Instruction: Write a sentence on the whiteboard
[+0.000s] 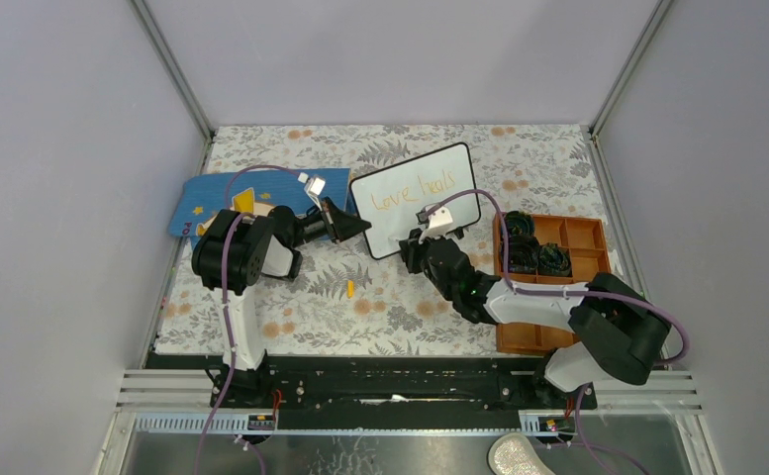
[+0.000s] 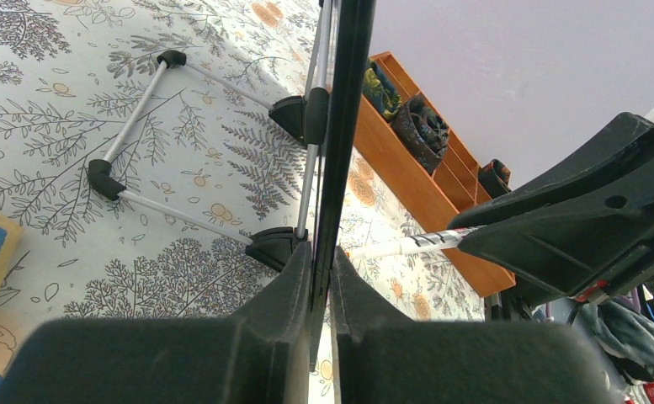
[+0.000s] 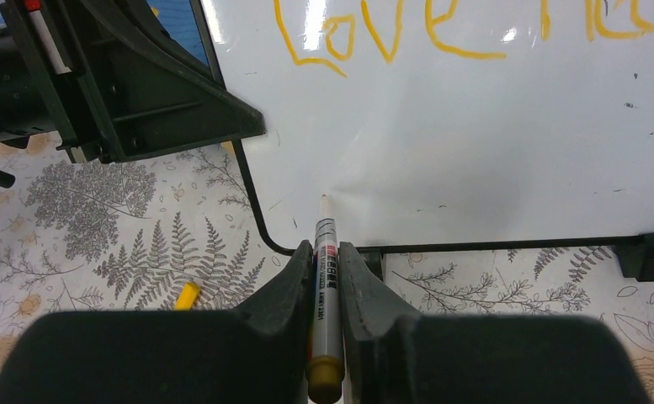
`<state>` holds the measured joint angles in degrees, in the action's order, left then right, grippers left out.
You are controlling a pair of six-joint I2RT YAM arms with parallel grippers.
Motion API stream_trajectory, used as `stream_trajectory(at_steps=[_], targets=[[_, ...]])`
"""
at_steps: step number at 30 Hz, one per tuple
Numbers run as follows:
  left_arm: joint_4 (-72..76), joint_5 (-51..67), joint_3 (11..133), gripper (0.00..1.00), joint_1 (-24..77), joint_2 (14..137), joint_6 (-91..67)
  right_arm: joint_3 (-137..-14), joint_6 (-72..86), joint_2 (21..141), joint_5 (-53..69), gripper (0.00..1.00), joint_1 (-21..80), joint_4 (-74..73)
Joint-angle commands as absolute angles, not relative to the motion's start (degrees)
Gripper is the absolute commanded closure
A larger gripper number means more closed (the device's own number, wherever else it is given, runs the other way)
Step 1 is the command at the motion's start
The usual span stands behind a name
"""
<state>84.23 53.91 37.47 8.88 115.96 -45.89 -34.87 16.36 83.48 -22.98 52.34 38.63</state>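
Observation:
The whiteboard [image 1: 430, 168] stands upright on its black feet at the middle back. The sentence [image 1: 412, 190] reads "Love heals" in one orange line; the right wrist view shows "Love" and part of the second word [image 3: 390, 34]. My left gripper [image 1: 348, 225] is shut on the board's left edge, seen edge-on between its fingers [image 2: 321, 252]. My right gripper [image 1: 428, 226] is shut on a white marker [image 3: 323, 261] with a yellow end. The marker tip sits at the board's [image 3: 475, 151] lower left part, below the writing; whether it touches I cannot tell.
A yellow marker cap [image 1: 349, 288] lies on the floral cloth in front of the board, also in the right wrist view [image 3: 187, 295]. A blue mat [image 1: 261, 183] lies at the back left. An orange compartment tray [image 1: 583, 233] with dark items stands at the right.

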Motion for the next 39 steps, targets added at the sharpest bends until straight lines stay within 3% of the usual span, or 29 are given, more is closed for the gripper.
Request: stream_trajectory(at_steps=[1,17,39], targets=[[80.42,54.89,36.96,1.0,9.14,115.91,-45.88,-37.66,17.23,84.39,-24.57,1.0,52.03,40.04],[80.07,55.06,37.0,1.0,9.3,115.88,-45.81,-39.61,16.72,86.06,-28.65,1.0,52.03,38.17],[79.8,55.03,36.87,1.0,9.45,115.59,-45.44,-40.53,17.01,87.22,-23.0,1.0,51.99,36.47]])
